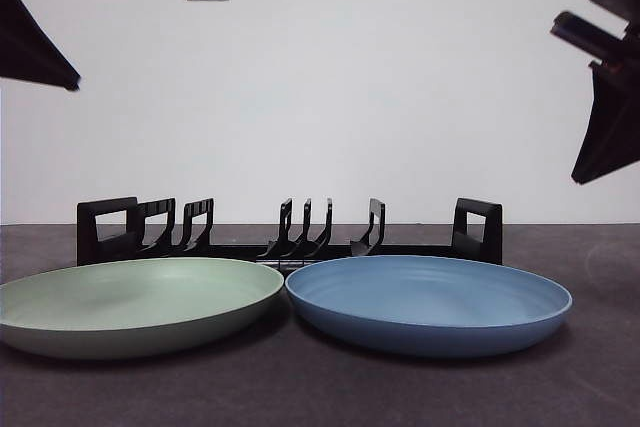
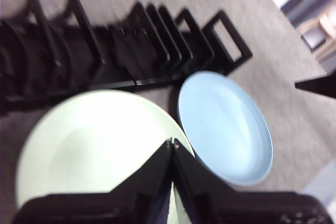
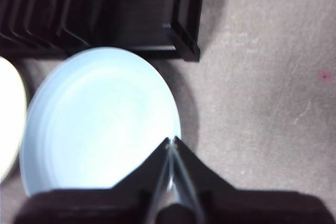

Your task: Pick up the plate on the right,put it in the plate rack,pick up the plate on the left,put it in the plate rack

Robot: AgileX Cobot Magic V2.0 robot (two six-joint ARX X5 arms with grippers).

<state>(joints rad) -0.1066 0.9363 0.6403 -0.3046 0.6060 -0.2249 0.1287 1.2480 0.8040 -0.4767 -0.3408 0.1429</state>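
Blue plate (image 1: 430,302) lies flat just in front of the plate rack (image 1: 290,237), toward its right end handle, rim almost touching the green plate (image 1: 135,302) beside it. Right gripper (image 3: 171,142) hangs above the blue plate's outer rim, jaws pressed together and holding nothing, so it's the nearer arm; left gripper (image 2: 171,144), also closed, hangs over the green plate. Rack slots all empty, long axis running along behind both plates.

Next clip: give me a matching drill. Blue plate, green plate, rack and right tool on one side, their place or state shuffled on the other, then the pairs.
Things:
1. blue plate
2. green plate
3. rack
4. right tool

Places or states:
A. behind both plates
B. shut, above the blue plate's edge
C. flat on the table, right in the front view
D. flat on the table, left in the front view

Pairs: 1-C, 2-D, 3-A, 4-B
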